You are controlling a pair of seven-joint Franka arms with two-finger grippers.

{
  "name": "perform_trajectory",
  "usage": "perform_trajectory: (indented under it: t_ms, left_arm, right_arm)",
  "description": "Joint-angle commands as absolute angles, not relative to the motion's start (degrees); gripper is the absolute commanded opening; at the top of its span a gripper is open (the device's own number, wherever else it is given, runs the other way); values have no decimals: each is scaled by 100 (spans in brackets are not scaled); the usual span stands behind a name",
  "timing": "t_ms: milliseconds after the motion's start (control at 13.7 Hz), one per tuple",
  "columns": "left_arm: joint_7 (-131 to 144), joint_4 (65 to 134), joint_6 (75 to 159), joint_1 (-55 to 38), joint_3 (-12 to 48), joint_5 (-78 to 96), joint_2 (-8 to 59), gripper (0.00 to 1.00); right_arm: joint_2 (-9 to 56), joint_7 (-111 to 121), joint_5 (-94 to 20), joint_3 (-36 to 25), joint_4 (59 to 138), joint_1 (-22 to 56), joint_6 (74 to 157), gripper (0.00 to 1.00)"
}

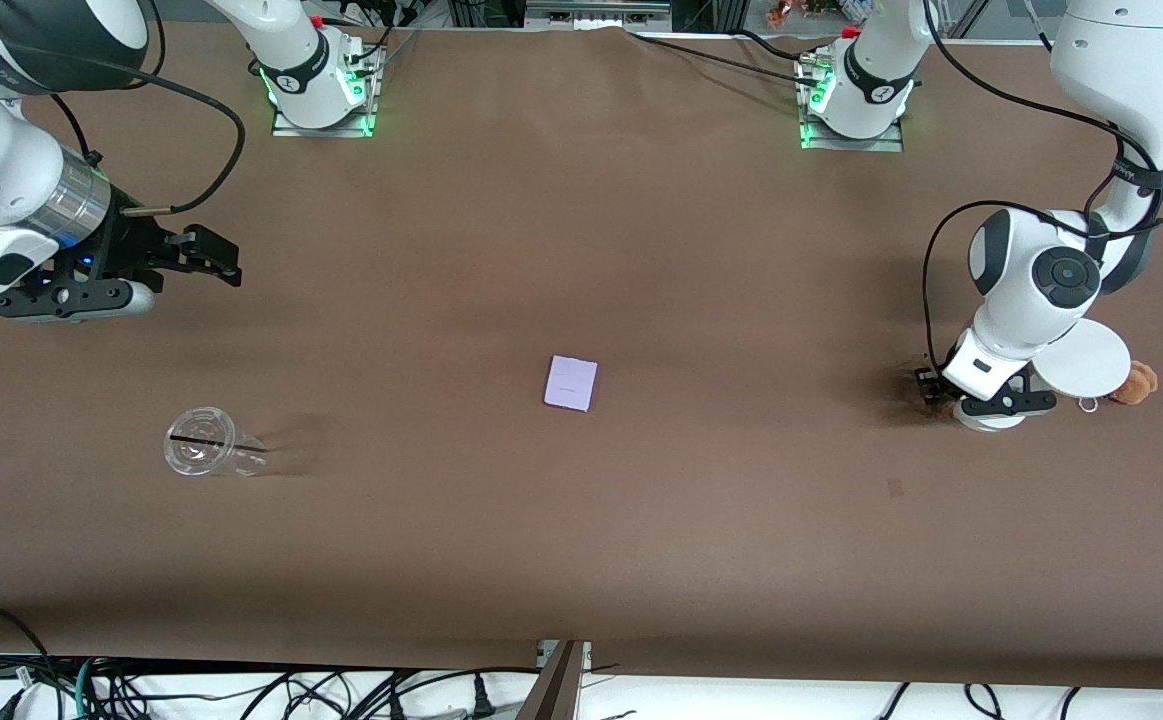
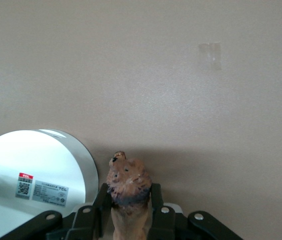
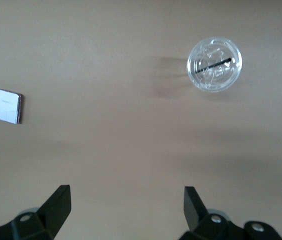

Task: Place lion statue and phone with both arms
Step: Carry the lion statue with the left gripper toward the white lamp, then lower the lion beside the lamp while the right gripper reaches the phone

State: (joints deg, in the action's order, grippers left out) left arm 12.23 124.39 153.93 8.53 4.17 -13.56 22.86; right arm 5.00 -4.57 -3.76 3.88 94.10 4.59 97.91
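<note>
The lion statue [image 2: 128, 192], brown-orange with a darker mane, sits pinched between the jaws of my left gripper [image 2: 129, 200], head pointing away from the wrist. In the front view that left gripper [image 1: 931, 392] is down at the table near the left arm's end, and the lion statue [image 1: 933, 400] shows only as a dark brown bit there. The phone [image 1: 571, 383], a flat pale lavender rectangle, lies on the table's middle; it also shows as the phone [image 3: 6, 106] in the right wrist view. My right gripper [image 1: 203, 255] hangs open and empty over the table at the right arm's end, the right gripper [image 3: 127, 202] with wide jaws.
A white round-disc stand [image 1: 1081, 360] stands right beside the left gripper, seen too as the stand [image 2: 31, 180]. An orange-brown plush [image 1: 1134, 383] with a metal ring lies next to it. A clear plastic cup [image 1: 206, 442] lies toward the right arm's end, nearer the front camera.
</note>
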Motion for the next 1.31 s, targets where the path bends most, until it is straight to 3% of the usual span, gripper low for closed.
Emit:
perform_trajectory:
  t_ms: [0, 438, 584, 657, 730, 803, 876, 949, 1241]
  left_arm:
    - [1195, 12639, 15574, 905, 475, -1512, 2144, 0]
    - [1187, 12630, 15740, 870, 483, -1512, 2214, 0]
    - [1187, 12630, 15820, 870, 483, -1512, 2267, 0]
    - [1169, 12604, 15812, 861, 483, -1512, 2268, 20]
    - [1160, 12577, 15785, 861, 483, -1512, 2259, 58]
    - [1151, 12568, 15768, 870, 483, -1512, 2224, 75]
    - [1160, 12560, 15759, 870, 483, -1512, 2206, 83]
    - [1169, 12551, 15759, 870, 483, -1512, 2197, 100]
    - [1230, 12481, 15426, 835, 623, -1494, 2031, 100]
  right_arm:
    - [675, -492, -325, 448, 9335, 369, 9914, 100]
    - [1626, 103, -44, 483, 9071, 492, 9967, 100]
    - [1792, 97, -62, 510, 9035, 920, 10098, 100]
    - [1915, -190, -79, 510, 9026, 1123, 10316, 100]
    - [2090, -759, -192, 510, 8931, 1377, 10597, 100]
    - [2301, -1287, -263, 510, 8790, 1563, 10730, 100]
    - [2538, -1771, -298, 510, 8685, 1834, 10784, 100]
    - [2792, -2245, -386, 510, 8536, 2054, 11063, 100]
    - [3619, -4197, -457, 510, 8482, 2776, 12477, 100]
